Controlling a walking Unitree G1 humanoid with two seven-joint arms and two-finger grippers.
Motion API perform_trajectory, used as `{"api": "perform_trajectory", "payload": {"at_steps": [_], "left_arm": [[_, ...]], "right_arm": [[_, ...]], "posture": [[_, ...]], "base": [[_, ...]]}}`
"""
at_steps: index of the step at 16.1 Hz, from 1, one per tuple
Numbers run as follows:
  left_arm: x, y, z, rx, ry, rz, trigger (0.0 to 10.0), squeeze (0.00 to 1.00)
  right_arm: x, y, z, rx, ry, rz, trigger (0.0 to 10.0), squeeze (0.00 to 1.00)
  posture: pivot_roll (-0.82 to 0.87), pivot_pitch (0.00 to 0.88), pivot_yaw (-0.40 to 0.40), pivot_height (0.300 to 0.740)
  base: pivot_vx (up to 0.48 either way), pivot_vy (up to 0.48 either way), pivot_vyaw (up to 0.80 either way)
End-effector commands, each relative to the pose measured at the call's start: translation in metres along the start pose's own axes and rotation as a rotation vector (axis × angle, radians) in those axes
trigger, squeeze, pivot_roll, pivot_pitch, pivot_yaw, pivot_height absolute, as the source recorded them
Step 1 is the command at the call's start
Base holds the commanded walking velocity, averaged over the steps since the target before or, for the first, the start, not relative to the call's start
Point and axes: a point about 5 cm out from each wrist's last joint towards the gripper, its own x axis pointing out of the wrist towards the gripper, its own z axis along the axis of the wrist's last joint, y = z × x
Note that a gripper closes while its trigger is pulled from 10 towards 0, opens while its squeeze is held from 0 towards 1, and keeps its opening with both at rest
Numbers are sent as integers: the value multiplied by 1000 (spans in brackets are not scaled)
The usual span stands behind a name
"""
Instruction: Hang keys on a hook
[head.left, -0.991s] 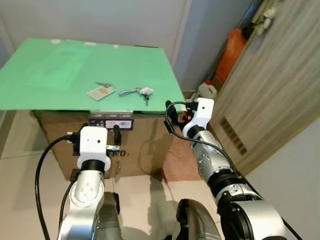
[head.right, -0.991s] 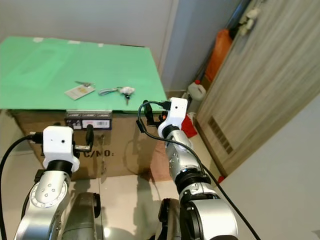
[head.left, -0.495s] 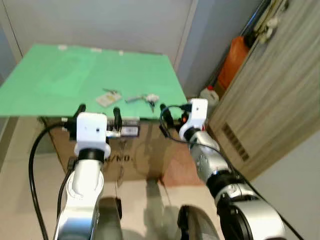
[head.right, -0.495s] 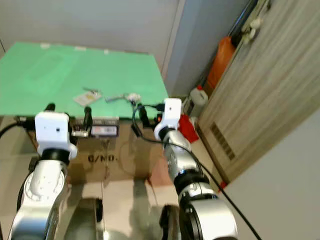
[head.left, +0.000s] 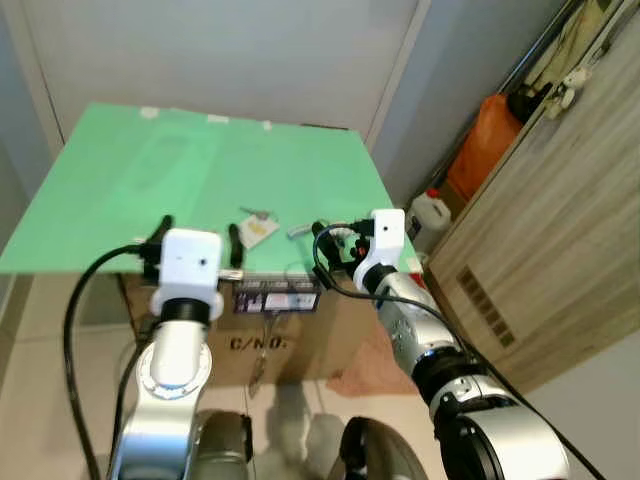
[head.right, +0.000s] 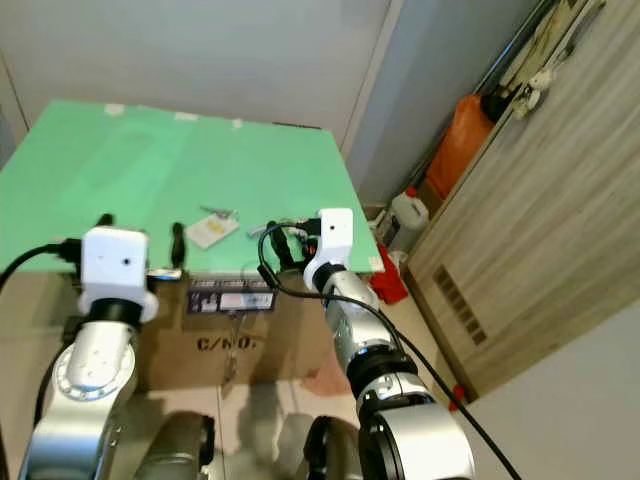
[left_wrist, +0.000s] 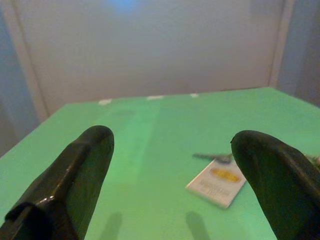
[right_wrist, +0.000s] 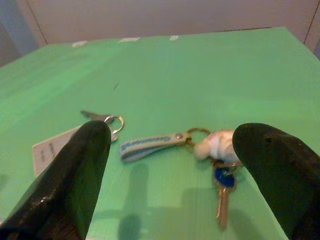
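Metal keys (right_wrist: 220, 172) with fabric strap, flat green tabletop (right_wrist: 200, 75), right gripper (right_wrist: 175, 175) spread

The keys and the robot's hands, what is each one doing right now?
Keys with strap: lying flat on the green table, not held.
Key with white tag: lying flat beside them, not held.
Left hand: open, holding nothing.
Right hand: open, low over the table, facing the keys.
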Motion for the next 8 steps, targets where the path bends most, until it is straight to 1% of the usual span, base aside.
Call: {"api": "perform_trajectory", "payload": {"at_steps": [1, 5, 6, 8], "left_arm": [[1, -10, 2, -8, 1, -36, 10000, 0], [2, -11, 2, -20, 7, -42, 10000, 0], [2, -12, 3, -21, 7, -46, 10000, 0], [-1, -12, 5, -35, -3, -55, 10000, 0]], "right_arm": [[1, 6, -3, 23, 7, 5, 10000, 0], [2, 7, -4, -10, 20, -13, 10000, 0], [4, 10, -4, -15, 26, -4, 10000, 0], [7, 12, -2, -19, 39, -10, 10000, 0]], "posture": [[269, 0, -188, 601], [265, 0, -184, 601], [267, 0, -183, 601], [288, 15, -181, 601]], "base": [[0, 0, 0], [0, 0, 0], [0, 0, 0], [0, 0, 0]]}}
